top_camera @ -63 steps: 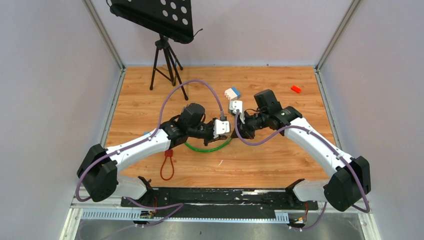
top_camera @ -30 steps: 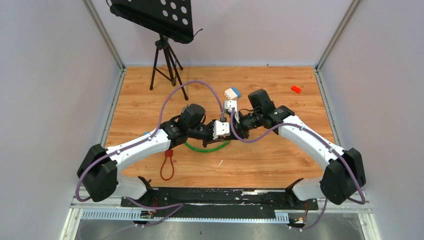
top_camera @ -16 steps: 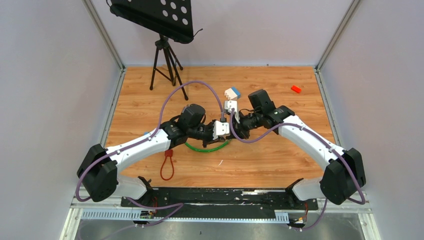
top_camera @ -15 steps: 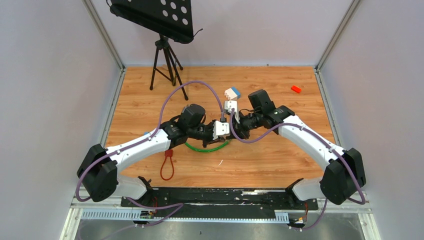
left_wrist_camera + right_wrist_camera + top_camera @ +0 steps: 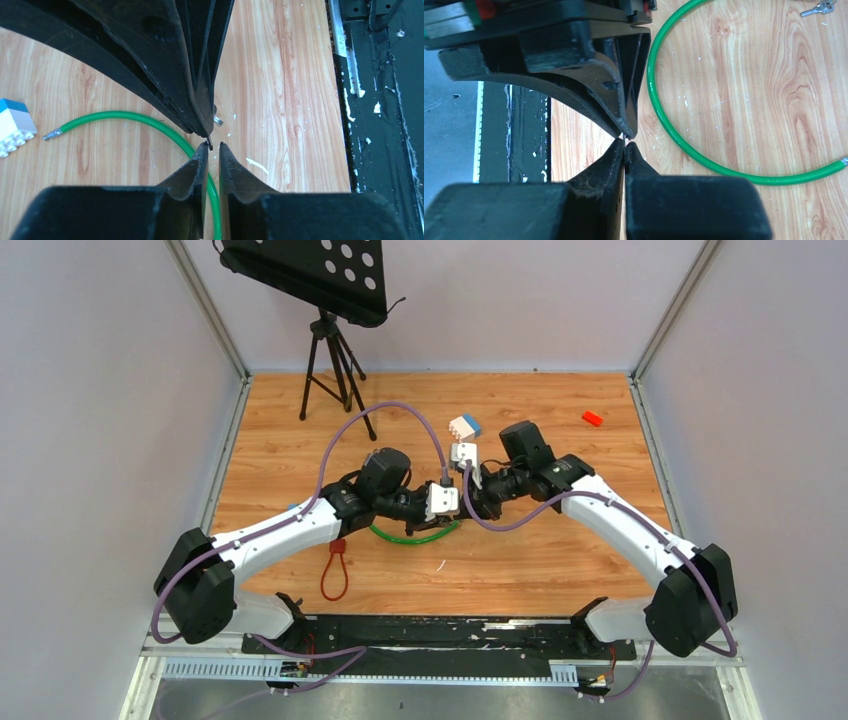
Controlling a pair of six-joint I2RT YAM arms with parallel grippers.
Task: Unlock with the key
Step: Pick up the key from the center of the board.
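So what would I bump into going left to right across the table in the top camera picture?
red cord loop → green cable → blue-and-white toy brick block → small red brick

Right gripper point(image 5: 625, 144) closed — left point(image 5: 212, 146) perhaps ajar.

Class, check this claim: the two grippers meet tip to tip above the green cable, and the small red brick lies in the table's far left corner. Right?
No. The top view shows the red brick in the table's far right corner. The left gripper and right gripper do meet tip to tip above the green cable.
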